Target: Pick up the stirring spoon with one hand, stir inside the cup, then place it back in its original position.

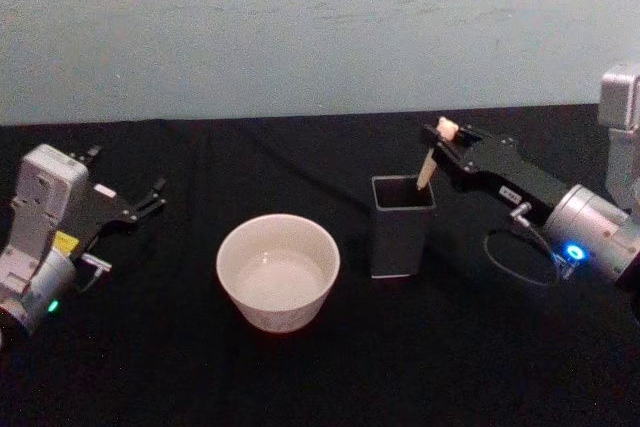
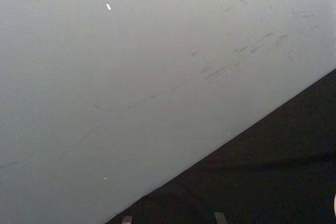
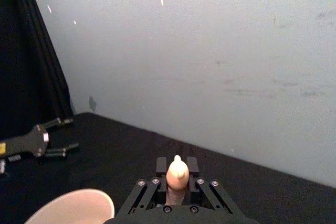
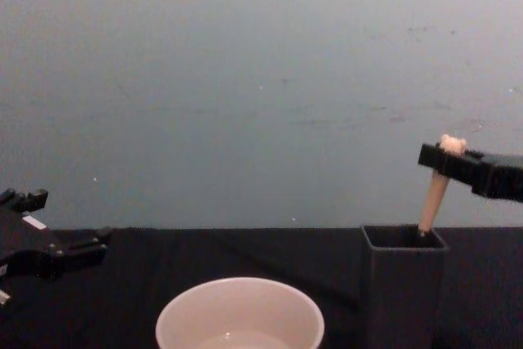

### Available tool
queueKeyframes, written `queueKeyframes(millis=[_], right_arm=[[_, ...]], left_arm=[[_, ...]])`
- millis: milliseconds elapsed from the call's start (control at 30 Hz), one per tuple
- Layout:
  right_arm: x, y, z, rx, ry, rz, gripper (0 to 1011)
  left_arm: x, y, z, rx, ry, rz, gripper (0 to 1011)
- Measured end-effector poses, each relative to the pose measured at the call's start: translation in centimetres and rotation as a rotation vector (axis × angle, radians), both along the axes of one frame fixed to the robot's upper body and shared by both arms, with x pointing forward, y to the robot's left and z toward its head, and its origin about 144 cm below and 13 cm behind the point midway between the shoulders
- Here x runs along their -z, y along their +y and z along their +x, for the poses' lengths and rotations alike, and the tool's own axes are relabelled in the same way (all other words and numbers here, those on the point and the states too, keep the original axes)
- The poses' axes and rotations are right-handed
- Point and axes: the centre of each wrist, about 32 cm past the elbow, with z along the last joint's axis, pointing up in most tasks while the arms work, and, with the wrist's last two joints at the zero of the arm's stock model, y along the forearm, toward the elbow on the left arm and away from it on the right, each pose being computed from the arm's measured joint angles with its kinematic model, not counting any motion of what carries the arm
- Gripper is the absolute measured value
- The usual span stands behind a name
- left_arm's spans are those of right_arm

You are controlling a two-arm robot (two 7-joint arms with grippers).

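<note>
At this moment you had the right tool [image 1: 446,133] closed on the stirring spoon [image 1: 428,165], gripping the beige handle at its top end, with the arm reaching in from the 3 o'clock side of the desk [image 1: 480,347]. The spoon stood tilted in the dark grey holder [image 1: 402,232], its lower part hidden inside, so the lift out of the holder was not shown as done. In the head view the cup [image 1: 278,272] sat at about 8 o'clock from the holder, near it but not touching, and nothing stood in it; whether it held liquid could not be told for certain. The left tool [image 1: 128,172] lay parked at about 10 o'clock from the cup, well apart from it, with its fingers spread wide and holding nothing. Judged from this layout, the grasp was made, but the pictures did not settle whether the stirring had been carried out. If it had not, the steps left were to raise the spoon clear of the holder, carry it over the cup, stir, and return it to the holder. If it had, only the release was left.
</note>
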Motion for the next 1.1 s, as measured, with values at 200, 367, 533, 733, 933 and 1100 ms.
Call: queueKeyframes(millis=[200,367,533,733,933,1100], right_arm=[[-1.3,-0.1,-0.1,0.002,-0.042,0.043,215],[-2.3,0.0,0.0,0.005,-0.076,0.074,215],[-3.1,0.2,0.2,0.004,-0.107,0.101,215],[-3.7,1.1,0.5,-0.002,-0.136,0.135,215],[-3.8,2.1,0.7,-0.037,-0.145,0.152,215],[-3.8,3.4,0.9,-0.096,-0.147,0.140,215]], left_arm=[[0.0,0.0,0.0,0.000,0.000,0.000,1001],[0.0,0.0,0.0,0.000,0.000,0.000,1001],[0.0,0.0,0.0,0.000,0.000,0.000,1001],[0.0,0.0,0.0,0.000,0.000,0.000,1001],[0.0,0.0,0.0,0.000,0.000,0.000,1001],[0.0,0.0,0.0,0.000,0.000,0.000,1001]])
